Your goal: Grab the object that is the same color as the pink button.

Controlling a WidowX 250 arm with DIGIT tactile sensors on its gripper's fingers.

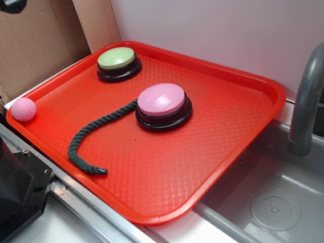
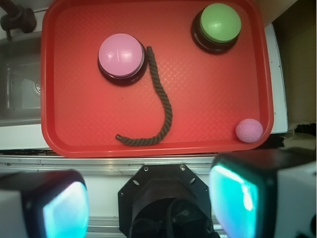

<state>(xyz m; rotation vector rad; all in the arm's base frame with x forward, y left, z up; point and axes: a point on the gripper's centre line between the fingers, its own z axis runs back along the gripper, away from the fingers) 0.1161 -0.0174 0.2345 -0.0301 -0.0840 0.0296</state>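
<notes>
The small pink ball (image 1: 24, 109) (image 2: 249, 130) rests at the left corner of the red tray (image 1: 212, 147) (image 2: 74, 114), by its rim. The pink button (image 1: 162, 104) (image 2: 121, 56) stands near the tray's middle on its black base. In the wrist view my gripper (image 2: 148, 206) hangs high above the counter in front of the tray, open, with nothing between its teal pads (image 2: 237, 198). It is well away from the ball. In the exterior view the gripper is out of frame.
A green-topped button (image 1: 118, 63) (image 2: 218, 26) stands at the tray's far corner. A dark rope (image 1: 93, 136) (image 2: 159, 106) curves from the pink button toward the tray's front edge. A sink with a grey faucet (image 1: 306, 101) lies to the right, cardboard (image 1: 40, 45) behind left.
</notes>
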